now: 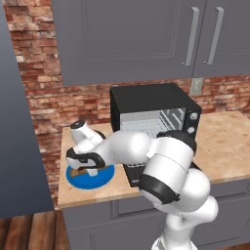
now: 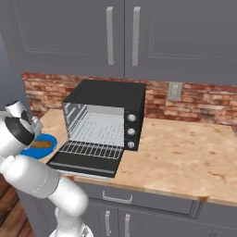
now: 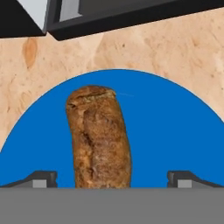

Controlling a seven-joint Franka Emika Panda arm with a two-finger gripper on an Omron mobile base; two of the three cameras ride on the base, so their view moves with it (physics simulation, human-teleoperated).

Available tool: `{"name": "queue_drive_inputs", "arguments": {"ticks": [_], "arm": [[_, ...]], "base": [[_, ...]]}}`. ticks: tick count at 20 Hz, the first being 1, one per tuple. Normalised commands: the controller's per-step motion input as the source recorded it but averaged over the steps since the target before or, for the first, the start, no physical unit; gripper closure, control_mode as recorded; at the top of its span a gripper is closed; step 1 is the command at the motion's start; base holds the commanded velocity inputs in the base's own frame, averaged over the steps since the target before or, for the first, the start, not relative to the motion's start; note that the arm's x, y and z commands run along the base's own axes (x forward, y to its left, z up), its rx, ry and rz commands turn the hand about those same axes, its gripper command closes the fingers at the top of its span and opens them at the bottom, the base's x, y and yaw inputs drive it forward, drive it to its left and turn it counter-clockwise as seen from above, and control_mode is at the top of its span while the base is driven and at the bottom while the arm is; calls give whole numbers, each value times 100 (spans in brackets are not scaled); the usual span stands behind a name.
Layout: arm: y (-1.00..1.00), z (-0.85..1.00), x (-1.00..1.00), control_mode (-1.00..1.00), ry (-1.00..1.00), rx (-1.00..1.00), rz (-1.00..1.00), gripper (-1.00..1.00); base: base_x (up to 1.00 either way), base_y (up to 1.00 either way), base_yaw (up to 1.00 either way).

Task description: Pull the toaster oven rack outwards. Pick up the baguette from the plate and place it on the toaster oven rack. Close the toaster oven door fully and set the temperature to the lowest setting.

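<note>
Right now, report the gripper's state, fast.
Gripper: open, holding nothing; its fingertips stand on either side of the baguette lying on the blue plate.

Even, flat rendered light, fairly bright; soft, slightly blurred detail; faint shadow under the toaster oven, no glare.

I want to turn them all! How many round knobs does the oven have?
3 knobs in a column down the toaster oven's right front strip: top, middle, bottom. None looks hidden.
</note>
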Motion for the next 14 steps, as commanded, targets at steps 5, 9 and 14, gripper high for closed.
{"name": "queue_drive_inputs", "arguments": {"ticks": [5,9,14], "arm": [[10,-30,0,-100,1,-4,0,-100],[9,-31,1,-100,0,-5,0,-100],[1,-25,9,-100,1,-3,0,100]], "base": [[0,0,0],[0,0,0],[0,0,0]]}}
